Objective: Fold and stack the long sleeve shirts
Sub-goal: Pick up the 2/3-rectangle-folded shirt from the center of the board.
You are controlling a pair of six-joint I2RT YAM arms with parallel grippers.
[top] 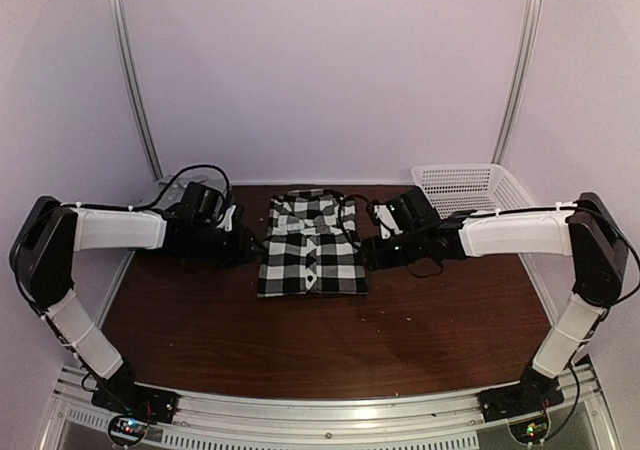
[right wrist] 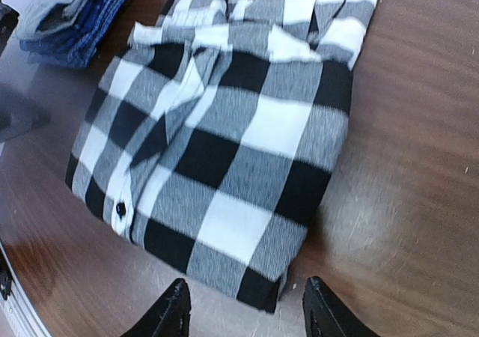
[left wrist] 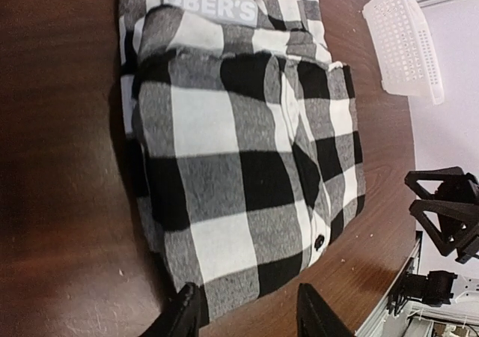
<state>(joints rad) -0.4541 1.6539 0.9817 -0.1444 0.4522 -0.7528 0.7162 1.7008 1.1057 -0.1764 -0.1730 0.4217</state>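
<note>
As it lies, plaid shirt (top: 312,245) is folded.

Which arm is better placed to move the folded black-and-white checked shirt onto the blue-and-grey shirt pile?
Probably left: the left gripper sits beside the checked shirt, nearer the pile.

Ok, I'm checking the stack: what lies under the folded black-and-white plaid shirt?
Only the brown wooden table shows around the black-and-white plaid shirt; no other garment pokes out. Directly beneath, its own layers hide everything.

White mesh basket (top: 462,168) sits on wooden table (top: 300,340).
</note>
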